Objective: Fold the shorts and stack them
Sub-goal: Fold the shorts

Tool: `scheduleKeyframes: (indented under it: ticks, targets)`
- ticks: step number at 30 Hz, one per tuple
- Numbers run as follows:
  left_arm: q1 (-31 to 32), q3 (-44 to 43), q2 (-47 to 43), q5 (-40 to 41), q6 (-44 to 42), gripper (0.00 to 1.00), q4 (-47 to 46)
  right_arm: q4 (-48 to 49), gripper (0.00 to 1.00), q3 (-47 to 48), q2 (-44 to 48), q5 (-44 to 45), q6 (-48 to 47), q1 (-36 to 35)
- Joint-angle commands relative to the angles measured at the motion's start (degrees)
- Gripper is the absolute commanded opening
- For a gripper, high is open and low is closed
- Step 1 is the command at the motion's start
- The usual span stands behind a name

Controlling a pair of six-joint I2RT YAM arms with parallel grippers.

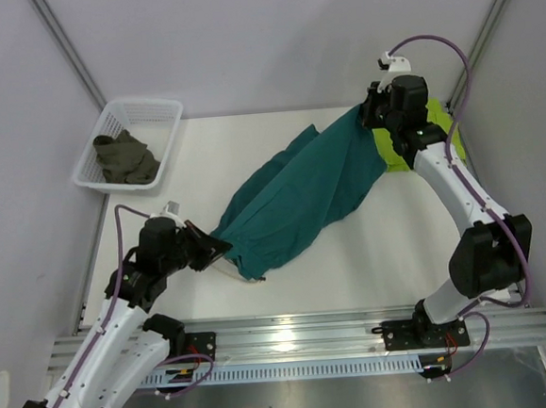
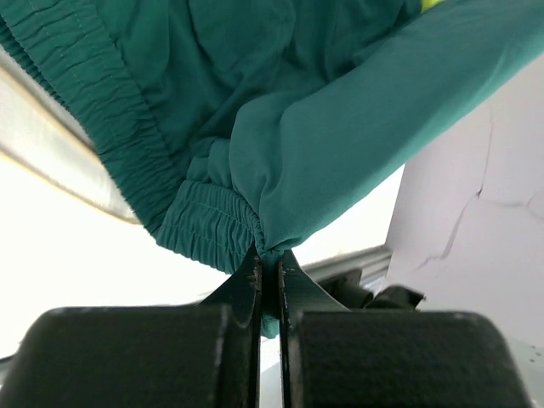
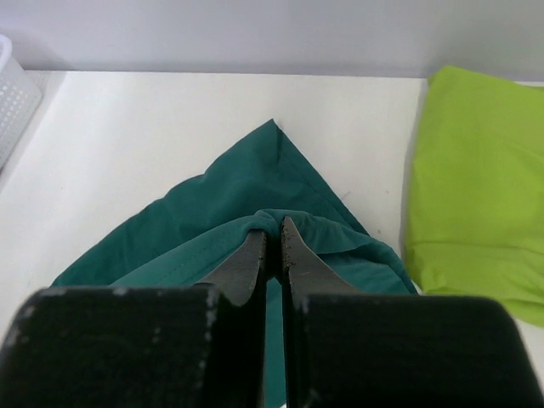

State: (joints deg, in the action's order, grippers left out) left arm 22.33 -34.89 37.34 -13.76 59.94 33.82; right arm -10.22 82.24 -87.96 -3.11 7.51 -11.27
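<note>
Teal shorts (image 1: 301, 197) hang unfolded over mid-table, slung between both grippers. Left gripper (image 2: 270, 262): jaws pinched tight on waistband. Right gripper (image 3: 274, 240): jaws pinched on far edge. Lime-green shorts (image 3: 476, 187) lie folded, far right. Olive shorts (image 1: 126, 157) crumpled in basket (image 1: 166, 108). Judged: one folded, two left.

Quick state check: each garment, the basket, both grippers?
left gripper: shut on teal shorts, near waistband
right gripper: shut on teal shorts
teal shorts: unfolded, stretched between both grippers
lime-green shorts: flat on table, looks folded
dark olive shorts: crumpled in basket
basket: upright
</note>
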Motion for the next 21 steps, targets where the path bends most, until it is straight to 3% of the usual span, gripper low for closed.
scheduleKeyframes:
  ticks: [1, 21]
  targets:
    - [-2.3, -2.4, 0.5, 0.7, -0.9, 0.00, 0.4, 4.0, 0.00, 4.3, -4.3, 0.9, 0.6, -1.3]
    - [-10.8, -4.6, 16.0, -4.4, -3.8, 0.00, 0.8, -6.4, 0.00, 31.6, -32.8, -0.1, -0.2, -3.5]
